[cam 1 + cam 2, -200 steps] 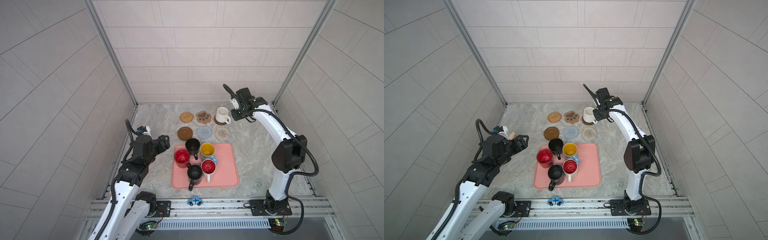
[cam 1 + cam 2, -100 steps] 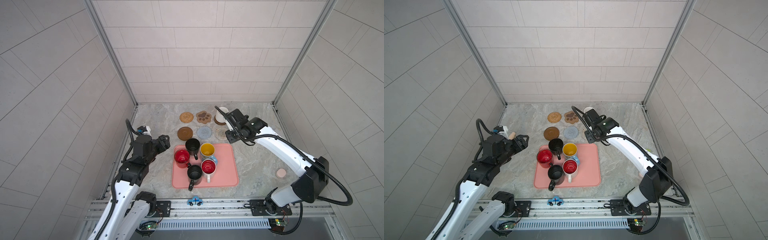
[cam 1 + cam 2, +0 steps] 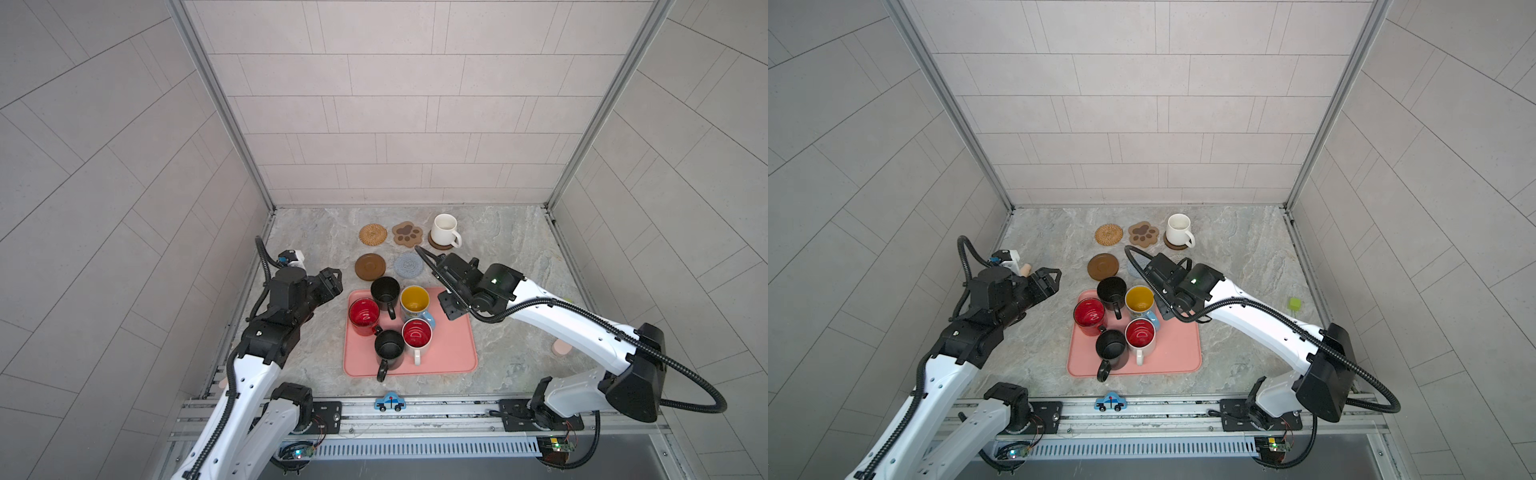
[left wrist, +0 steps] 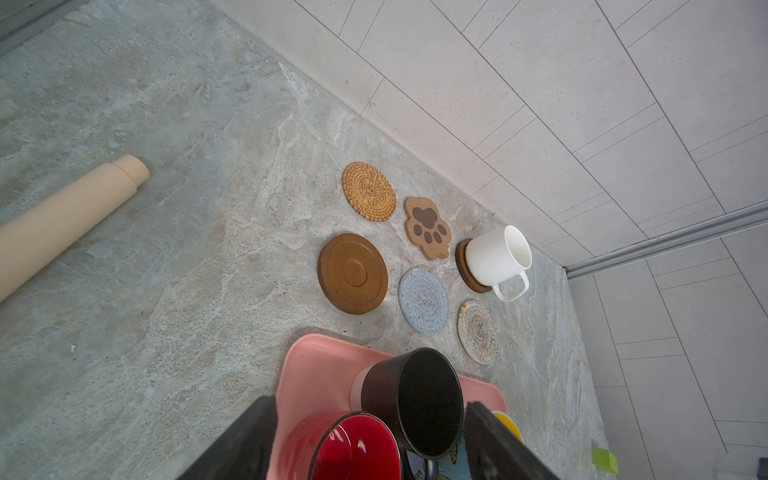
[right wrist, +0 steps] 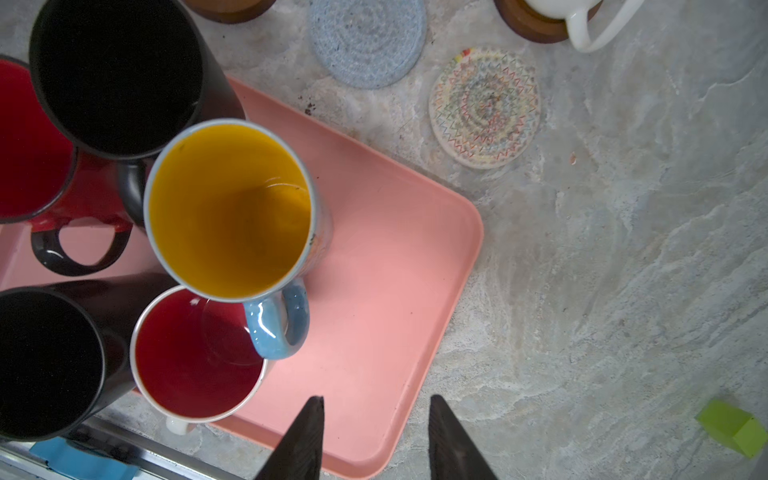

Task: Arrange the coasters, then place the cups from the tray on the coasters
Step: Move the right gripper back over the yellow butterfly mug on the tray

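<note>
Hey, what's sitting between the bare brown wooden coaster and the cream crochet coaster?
The grey-blue coaster lies between the bare brown coaster and the cream coaster, touching neither. The left wrist view shows all three.

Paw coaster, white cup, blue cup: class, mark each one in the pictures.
paw coaster (image 4: 428,227): left wrist view, its middle.
white cup (image 3: 443,235): a top view, outer wall.
blue cup (image 5: 228,208): right wrist view, yellow inside.

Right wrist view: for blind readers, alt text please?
The open, empty right gripper hangs over a pink tray holding five mugs, among them a blue mug with a yellow inside. A grey-blue coaster and a cream coaster lie on the table beside it.
</note>
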